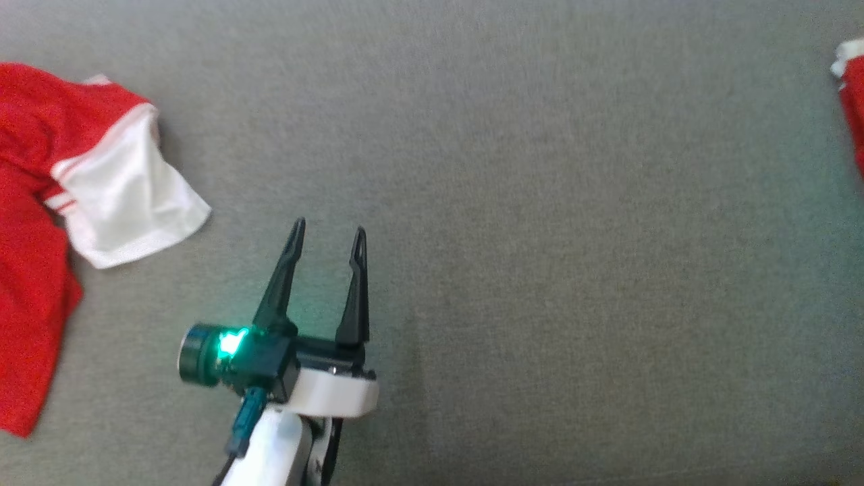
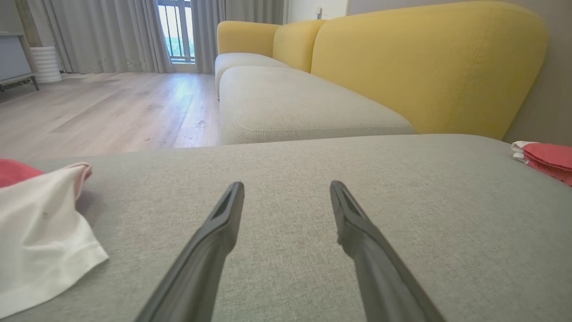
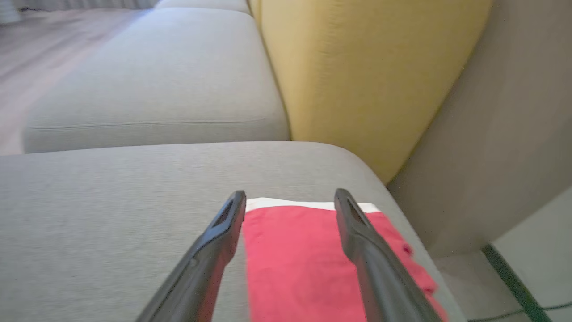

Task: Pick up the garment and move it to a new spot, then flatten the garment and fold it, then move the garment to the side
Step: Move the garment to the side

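**Open claws, two red shirts, and a wide grey cushion between them**

On the grey sofa cushion [image 1: 540,202], the robot's left gripper [image 1: 329,227] hangs at the lower left centre of the head view. Its two dark fingers are spread, point up the frame and have nothing between them.

The loose red-and-white garment [image 1: 34,270] sprawls along the left edge of that frame, its white sleeve [image 1: 128,202] reaching toward the claw. The sleeve's corner lies up and to the left of the fingertips, near but not touching. The cloth's long axis runs roughly top to bottom down the frame's left edge.

At the far right edge, well apart, a folded red garment [image 3: 304,268] lies on the cushion's corner beside the yellow backrest [image 3: 371,67]. In the right wrist view the right gripper [image 3: 289,193] stands over it with fingers parted. The folded cloth shows in the lower middle of the frame, between and below them. No pinch shows, so this claw also reads as open and empty.

Judged from this, the folded piece looks set aside and the loose one is next to be picked up. The left arm is plainly the nearer to it, and a swing to the claw's left would bring the fingers over the sleeve. That sleeve looks limp and may drag the rest of the shirt along in a bunch.
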{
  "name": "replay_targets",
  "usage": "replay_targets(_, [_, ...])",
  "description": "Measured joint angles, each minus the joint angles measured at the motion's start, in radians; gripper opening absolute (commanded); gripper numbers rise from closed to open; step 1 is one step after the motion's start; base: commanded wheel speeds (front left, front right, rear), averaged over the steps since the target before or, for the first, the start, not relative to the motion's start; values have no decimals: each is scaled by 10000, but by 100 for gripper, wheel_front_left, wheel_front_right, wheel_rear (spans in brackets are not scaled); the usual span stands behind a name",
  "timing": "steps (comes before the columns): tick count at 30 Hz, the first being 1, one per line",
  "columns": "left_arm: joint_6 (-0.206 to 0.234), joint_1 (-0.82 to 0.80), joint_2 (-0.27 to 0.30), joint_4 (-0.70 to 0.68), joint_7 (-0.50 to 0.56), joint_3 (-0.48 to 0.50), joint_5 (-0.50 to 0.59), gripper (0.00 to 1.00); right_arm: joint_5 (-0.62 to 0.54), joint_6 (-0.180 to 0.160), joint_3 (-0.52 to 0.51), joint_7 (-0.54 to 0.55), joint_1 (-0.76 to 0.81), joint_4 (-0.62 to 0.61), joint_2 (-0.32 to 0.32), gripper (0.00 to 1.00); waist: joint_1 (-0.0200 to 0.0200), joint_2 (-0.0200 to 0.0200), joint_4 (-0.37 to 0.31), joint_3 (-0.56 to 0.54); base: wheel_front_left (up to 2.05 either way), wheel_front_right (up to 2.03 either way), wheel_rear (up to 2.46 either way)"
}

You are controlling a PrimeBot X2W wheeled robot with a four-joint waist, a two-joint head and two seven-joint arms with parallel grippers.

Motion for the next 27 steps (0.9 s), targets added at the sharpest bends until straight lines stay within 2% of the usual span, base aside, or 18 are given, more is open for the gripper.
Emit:
replay_targets(7, [274, 1261, 2, 205, 0, 8, -554, 100, 105, 0, 1778, -1114, 1641, -217, 1461, 100, -2, 0, 381, -1852, 0, 0, 0])
replay_targets(8, [274, 1261, 2, 205, 0, 8, -554, 100, 105, 0, 1778, -1114, 1641, -217, 1461, 100, -2, 0, 381, -1852, 0, 0, 0])
replay_targets(15, [525, 2152, 8, 330, 0, 391, -792, 100, 347, 0, 2968, -2594, 2844, -88, 2592, 100, -3, 1, 769, -3336, 0, 0, 0])
replay_targets(18, [577, 2317, 8, 205, 0, 562, -846, 100, 86, 0, 2947, -3338, 3117, -63, 2957, 100, -2, 0, 918, -3787, 0, 0, 0])
replay_targets(22, [504, 2575, 10, -50, 0, 736, -809, 100, -617, 0, 2552, -3682, 3838, -468, 3618, 100, -1, 0, 1046, -4266, 0, 0, 0])
replay_targets(27, [384, 3318, 17, -305, 0, 1024, -476, 100, -1944, 0, 1547, -3684, 5677, -2211, 4558, 100, -2, 1, 1059, -4705, 0, 0, 0])
